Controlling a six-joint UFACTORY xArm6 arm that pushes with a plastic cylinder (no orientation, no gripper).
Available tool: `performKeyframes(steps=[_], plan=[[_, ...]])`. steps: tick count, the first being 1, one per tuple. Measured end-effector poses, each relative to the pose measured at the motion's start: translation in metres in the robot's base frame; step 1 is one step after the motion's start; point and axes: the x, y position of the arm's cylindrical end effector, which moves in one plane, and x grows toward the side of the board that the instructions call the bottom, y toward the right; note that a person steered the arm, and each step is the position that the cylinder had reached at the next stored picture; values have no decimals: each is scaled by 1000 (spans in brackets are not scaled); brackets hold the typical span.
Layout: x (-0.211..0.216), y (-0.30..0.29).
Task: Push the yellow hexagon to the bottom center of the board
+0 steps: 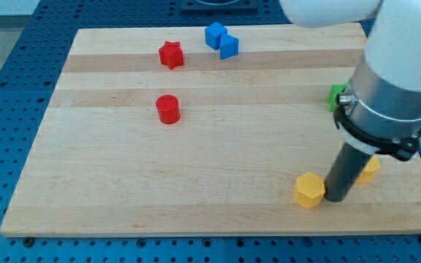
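Note:
The yellow hexagon lies on the wooden board near the view's bottom right. My tip stands right beside it, on its right side, touching or nearly touching. The dark rod rises from there to the arm's grey body, which fills the view's upper right.
A second yellow block lies just right of the rod, partly hidden. A green block peeks out behind the arm at the right edge. A red cylinder and a red star lie upper left. Two blue blocks touch near the top.

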Motion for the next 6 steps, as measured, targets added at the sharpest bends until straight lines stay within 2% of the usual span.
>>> performKeyframes(steps=[6], plan=[[-2,-82]])
